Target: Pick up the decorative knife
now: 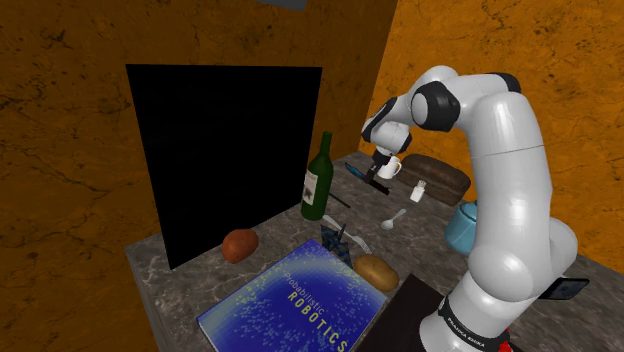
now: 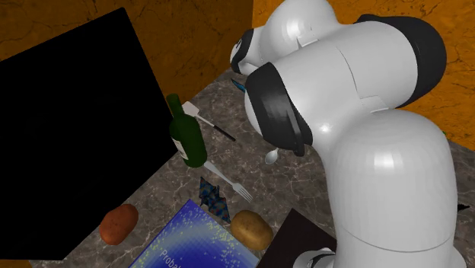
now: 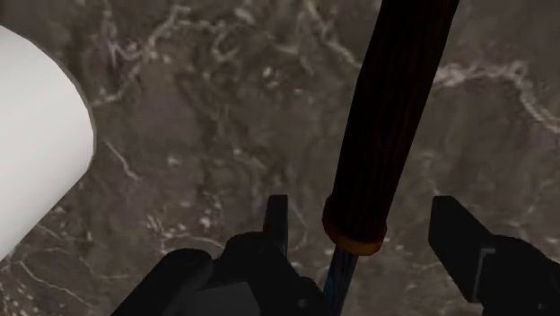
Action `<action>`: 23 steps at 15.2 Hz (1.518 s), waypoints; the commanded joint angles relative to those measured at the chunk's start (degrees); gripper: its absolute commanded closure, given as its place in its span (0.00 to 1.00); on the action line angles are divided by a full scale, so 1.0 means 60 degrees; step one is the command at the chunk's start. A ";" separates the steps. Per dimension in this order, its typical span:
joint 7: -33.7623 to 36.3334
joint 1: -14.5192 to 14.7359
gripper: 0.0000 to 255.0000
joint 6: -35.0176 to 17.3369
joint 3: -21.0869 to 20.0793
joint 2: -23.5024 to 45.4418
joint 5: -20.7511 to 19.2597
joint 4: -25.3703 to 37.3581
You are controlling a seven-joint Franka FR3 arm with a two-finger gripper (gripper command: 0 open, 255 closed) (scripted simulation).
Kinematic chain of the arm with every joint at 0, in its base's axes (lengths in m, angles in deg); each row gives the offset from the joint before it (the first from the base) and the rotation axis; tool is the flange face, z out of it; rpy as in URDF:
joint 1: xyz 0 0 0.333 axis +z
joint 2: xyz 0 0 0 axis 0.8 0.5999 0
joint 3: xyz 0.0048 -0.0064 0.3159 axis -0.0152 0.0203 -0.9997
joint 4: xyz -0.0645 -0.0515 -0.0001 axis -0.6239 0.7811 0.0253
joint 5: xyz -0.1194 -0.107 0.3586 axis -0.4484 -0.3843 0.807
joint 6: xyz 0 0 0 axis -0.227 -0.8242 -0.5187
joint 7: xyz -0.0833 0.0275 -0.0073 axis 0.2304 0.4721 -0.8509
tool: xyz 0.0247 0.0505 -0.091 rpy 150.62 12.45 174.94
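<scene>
1. The tool [image 1: 377, 180], in the shoulder view, hangs low over the table [image 1: 165, 272], to that view's right of the green bottle [image 1: 318, 180]. A white mug [image 1: 390, 167] is close against the tool, though I cannot tell whether they touch. A blue sliver of the decorative knife [image 1: 354, 171] lies on the table between the bottle and the tool. How far the tool is spread is not clear from this angle.

2. In the second exterior view the white arm [image 2: 342, 122] covers much of the table beyond the green bottle [image 2: 189, 137]. A blue sliver, which I take for the knife's blade [image 2: 239, 85], shows past the bottle at the arm's edge. A separate pale fork [image 2: 202, 119] lies just beside the bottle. I judge it is not the one meant.

3. In the wrist view the tool [image 3: 359, 205] is released, its fingers [image 3: 276, 224] wide apart. The ringed end of the knife's dark handle [image 3: 395, 108] lies between them with a gap on each side, and the bluish blade [image 3: 339, 278] runs on under the palm. The tool holds nothing and touches nothing that I can see. The step in hand looks like the last alignment over the knife. The next move calls for a short descent, a squeeze across the handle near the ring, then a lift, keeping clear of the mug [image 3: 36, 135] beside one finger.
</scene>
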 commanded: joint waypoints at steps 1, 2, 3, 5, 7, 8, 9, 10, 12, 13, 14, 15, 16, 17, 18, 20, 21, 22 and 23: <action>-0.0011 -0.0009 1.00 -0.0021 -0.0016 0.0027 0.0019 0.0009; -0.0012 -0.0010 1.00 -0.0023 -0.0017 0.0028 0.0021 0.0007; -0.0016 -0.0011 1.00 -0.0026 -0.0017 0.0027 0.0022 0.0003; -0.0017 -0.0012 1.00 -0.0028 -0.0019 0.0030 0.0024 0.0004; -0.0019 -0.0011 1.00 -0.0032 -0.0019 0.0027 0.0025 -0.0004; -0.0020 -0.0011 1.00 -0.0032 -0.0020 0.0028 0.0026 -0.0003; -0.0004 -0.0006 1.00 0.0002 0.0000 0.0003 0.0002 0.0007; 0.0047 0.0032 1.00 0.0074 0.0054 -0.0088 -0.0064 -0.0008; 0.0150 0.0107 1.00 0.0221 0.0160 -0.0265 -0.0196 -0.0027; 0.0202 0.0144 1.00 0.0295 0.0212 -0.0352 -0.0263 -0.0034; 0.0254 0.0180 1.00 0.0371 0.0264 -0.0439 -0.0330 -0.0039; 0.0307 0.0215 1.00 0.0446 0.0315 -0.0525 -0.0397 -0.0041; 0.0359 0.0250 1.00 0.0523 0.0365 -0.0609 -0.0464 -0.0042; 0.0412 0.0285 1.00 0.0601 0.0415 -0.0693 -0.0532 -0.0040; 0.0465 0.0319 1.00 0.0679 0.0464 -0.0776 -0.0600 -0.0036; 0.0570 0.0385 1.00 0.0837 0.0560 -0.0939 -0.0736 -0.0022; 0.0622 0.0416 1.00 0.0918 0.0607 -0.1019 -0.0803 -0.0012; 0.0675 0.0448 1.00 0.0999 0.0652 -0.1098 -0.0871 0.0001; 0.0727 0.0478 1.00 0.1081 0.0697 -0.1176 -0.0938 0.0016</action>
